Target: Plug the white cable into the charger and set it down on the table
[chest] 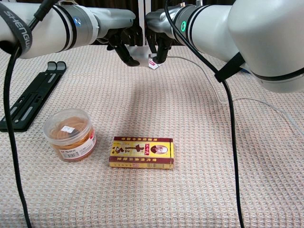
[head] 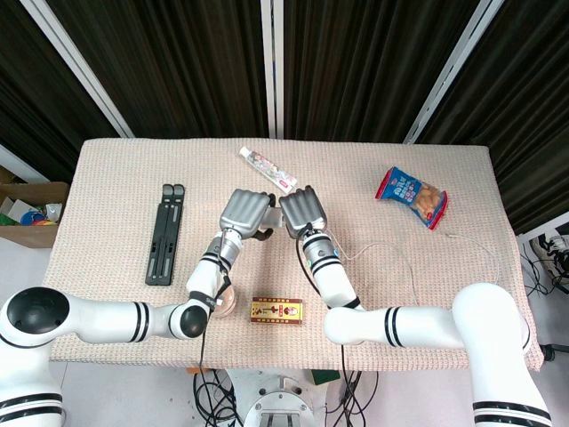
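Observation:
Both hands hover close together above the middle of the table. My left hand (head: 244, 212) (chest: 119, 43) grips a small white charger (chest: 142, 55) in its dark fingers. My right hand (head: 300, 212) (chest: 157, 43) pinches the plug end of the white cable (chest: 216, 91) right against the charger's side. Whether the plug is seated is hidden by the fingers. The cable (head: 391, 251) trails right across the cloth to its free end near the table's right edge.
A lidded plastic jar (chest: 70, 134) and a yellow-red box (chest: 141, 152) lie near the front edge. A black folding stand (head: 165, 233) is at left, a toothpaste tube (head: 267, 169) behind the hands, and a blue snack bag (head: 412, 196) at back right.

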Motion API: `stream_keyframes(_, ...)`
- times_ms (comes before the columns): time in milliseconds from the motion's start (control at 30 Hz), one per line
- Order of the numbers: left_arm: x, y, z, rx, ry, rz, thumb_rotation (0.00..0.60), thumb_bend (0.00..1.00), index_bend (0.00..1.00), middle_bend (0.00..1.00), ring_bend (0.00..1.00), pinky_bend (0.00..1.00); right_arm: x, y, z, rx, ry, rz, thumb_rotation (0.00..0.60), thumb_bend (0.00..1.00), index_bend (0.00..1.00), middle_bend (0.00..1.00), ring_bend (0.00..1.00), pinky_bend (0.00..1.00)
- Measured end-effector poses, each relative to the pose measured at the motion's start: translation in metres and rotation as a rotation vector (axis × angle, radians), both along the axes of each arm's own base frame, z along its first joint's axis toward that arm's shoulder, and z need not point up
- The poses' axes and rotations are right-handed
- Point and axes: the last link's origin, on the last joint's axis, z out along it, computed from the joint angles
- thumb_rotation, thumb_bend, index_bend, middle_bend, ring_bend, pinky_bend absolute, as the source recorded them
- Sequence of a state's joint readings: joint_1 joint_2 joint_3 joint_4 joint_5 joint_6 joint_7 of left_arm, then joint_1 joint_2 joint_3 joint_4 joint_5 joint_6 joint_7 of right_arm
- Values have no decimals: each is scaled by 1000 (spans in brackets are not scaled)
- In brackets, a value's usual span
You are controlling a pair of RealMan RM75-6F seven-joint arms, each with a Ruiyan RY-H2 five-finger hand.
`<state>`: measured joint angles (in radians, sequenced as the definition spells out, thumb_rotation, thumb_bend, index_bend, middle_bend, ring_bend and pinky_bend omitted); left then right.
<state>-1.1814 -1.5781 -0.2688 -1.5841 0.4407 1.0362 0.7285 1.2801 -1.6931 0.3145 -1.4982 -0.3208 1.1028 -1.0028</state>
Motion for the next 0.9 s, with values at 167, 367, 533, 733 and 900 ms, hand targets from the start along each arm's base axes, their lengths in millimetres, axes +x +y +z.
stream_keyframes(167, 1, 0, -1, -3, -17, 8, 522, 311, 548, 514, 782, 1000, 0, 0, -3, 7, -9, -4, 600, 914, 592, 577, 395, 394)
stream_keyframes(367, 1, 1, -1, 1, -9, 2, 521, 311, 548, 514, 782, 1000, 1, -1, -5, 9, -19, -5, 600, 842, 589, 571, 395, 394)
stream_keyframes(533, 1, 0, -2, -1, -5, -1, 522, 310, 548, 514, 782, 1000, -1, -2, -4, 2, -9, -8, 600, 729, 529, 548, 395, 388)
stream_keyframes(733, 1, 1, 0, -7, -14, -20, 521, 310, 548, 514, 781, 1000, -8, -3, 1, -23, 6, -27, 600, 437, 366, 465, 360, 357)
stream_keyframes(900, 0, 2, 0, -20, -25, -46, 520, 311, 548, 516, 779, 1000, -15, -2, 8, -24, -8, -44, 600, 239, 278, 420, 334, 347)
